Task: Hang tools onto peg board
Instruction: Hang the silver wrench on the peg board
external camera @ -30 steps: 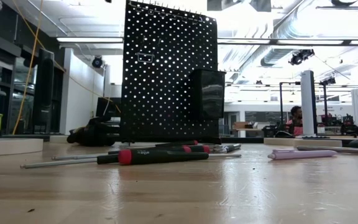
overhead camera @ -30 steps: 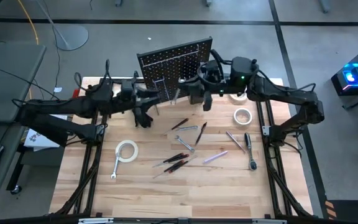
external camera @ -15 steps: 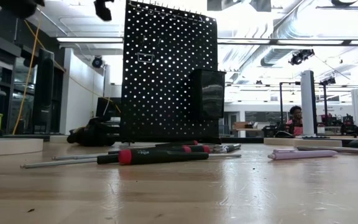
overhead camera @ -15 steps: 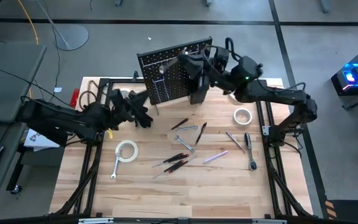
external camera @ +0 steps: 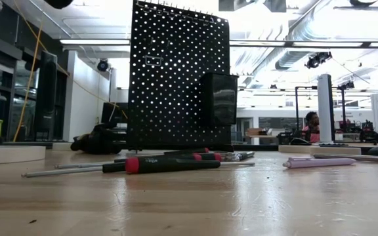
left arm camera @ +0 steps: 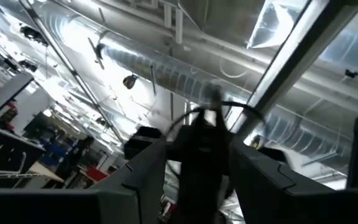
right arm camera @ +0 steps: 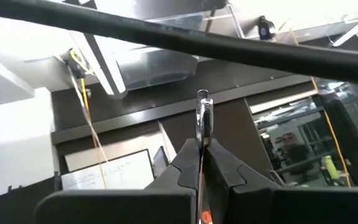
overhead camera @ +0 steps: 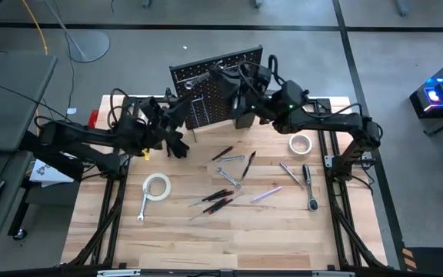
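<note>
The right gripper [right arm camera: 202, 144] is raised over the upright black peg board [overhead camera: 220, 85] at the table's [overhead camera: 283, 238] far edge, pinching a slim silver tool [right arm camera: 203, 118]. The left gripper [overhead camera: 177, 115] hovers just left of the board, part open and empty. Tape rolls [overhead camera: 157, 186], wrenches [overhead camera: 309, 185] and screwdrivers [external camera: 163, 164] lie on the table.

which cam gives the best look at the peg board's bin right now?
Low view. The small black bin faces that camera, unobstructed, on the front of the upright peg board. High view sees only its top edge, crowded by the right arm. Neither wrist view shows it; both point up at the ceiling.
</note>
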{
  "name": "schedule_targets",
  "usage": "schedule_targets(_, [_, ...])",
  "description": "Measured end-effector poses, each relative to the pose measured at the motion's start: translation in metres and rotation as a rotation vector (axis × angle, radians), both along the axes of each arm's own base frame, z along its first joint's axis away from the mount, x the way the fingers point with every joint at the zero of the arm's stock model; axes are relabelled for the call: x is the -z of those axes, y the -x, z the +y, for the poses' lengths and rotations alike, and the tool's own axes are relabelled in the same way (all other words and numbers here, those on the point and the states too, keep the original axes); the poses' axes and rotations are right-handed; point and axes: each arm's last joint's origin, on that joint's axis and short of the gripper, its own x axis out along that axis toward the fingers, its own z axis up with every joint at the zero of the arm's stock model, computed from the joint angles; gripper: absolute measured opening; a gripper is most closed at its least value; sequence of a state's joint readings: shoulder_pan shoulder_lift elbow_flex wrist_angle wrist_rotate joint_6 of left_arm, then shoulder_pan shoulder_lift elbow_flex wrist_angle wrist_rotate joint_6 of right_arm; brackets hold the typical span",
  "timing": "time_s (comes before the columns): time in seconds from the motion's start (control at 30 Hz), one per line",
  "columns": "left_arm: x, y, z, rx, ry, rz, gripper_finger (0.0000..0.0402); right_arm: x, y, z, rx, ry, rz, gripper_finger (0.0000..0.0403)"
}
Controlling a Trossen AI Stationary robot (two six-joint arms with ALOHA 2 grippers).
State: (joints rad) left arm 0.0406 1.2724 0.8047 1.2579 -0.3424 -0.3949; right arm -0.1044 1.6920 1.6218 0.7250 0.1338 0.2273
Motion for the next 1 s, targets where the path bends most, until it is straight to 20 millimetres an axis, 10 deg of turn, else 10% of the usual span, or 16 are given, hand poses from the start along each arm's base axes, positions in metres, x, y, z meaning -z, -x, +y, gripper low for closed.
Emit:
schedule_targets(0.5, [-0.004,-0.005,0.006,0.209,-0.051,-0.037,0.0161,0.004,-0.004,0.011,0.07,0.046,0.069,0.0])
schedule_targets(1.0, [-0.005,-0.003,0.009,0.051,-0.123,-0.019,0.0161,0.008,-0.006,0.016,0.026,0.015,0.121,0.0])
